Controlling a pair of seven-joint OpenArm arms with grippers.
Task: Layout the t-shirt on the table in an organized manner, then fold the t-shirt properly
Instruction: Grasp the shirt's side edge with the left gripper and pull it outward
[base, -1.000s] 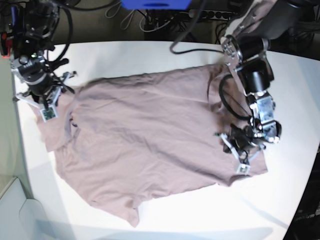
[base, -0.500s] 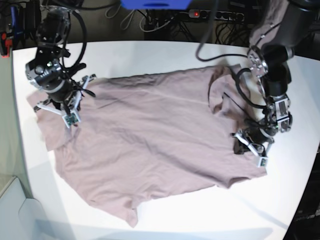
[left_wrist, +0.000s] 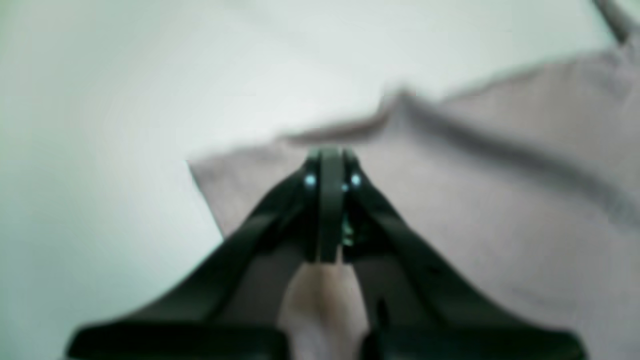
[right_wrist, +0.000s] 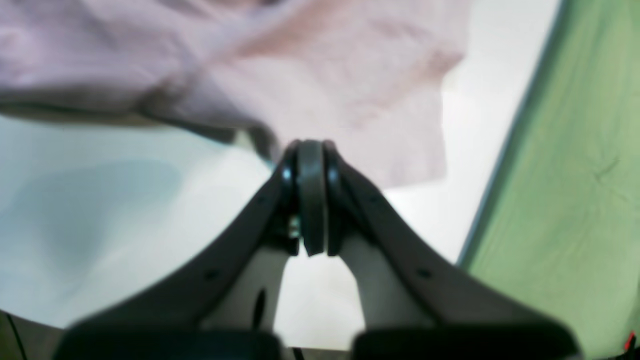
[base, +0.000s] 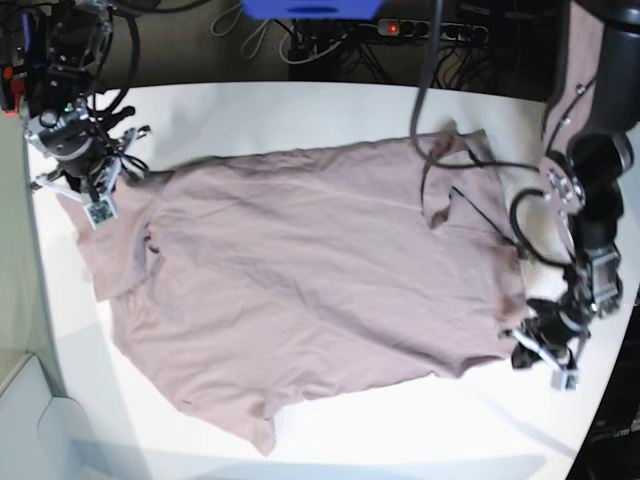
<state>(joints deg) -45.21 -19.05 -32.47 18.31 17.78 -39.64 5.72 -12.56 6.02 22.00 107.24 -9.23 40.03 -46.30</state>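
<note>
My left end effector (left_wrist: 327, 165) is pinched closed over the shirt's (base: 300, 290) blurred corner; my right end effector (right_wrist: 311, 150), also closed, is raised above the bench by its sleeve.

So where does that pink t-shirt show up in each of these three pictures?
Base view: the t-shirt lies spread across the middle of the white table.
Left wrist view: it fills the right half, behind the left gripper.
Right wrist view: it's along the top.
Shared landmark: the white table.
</note>
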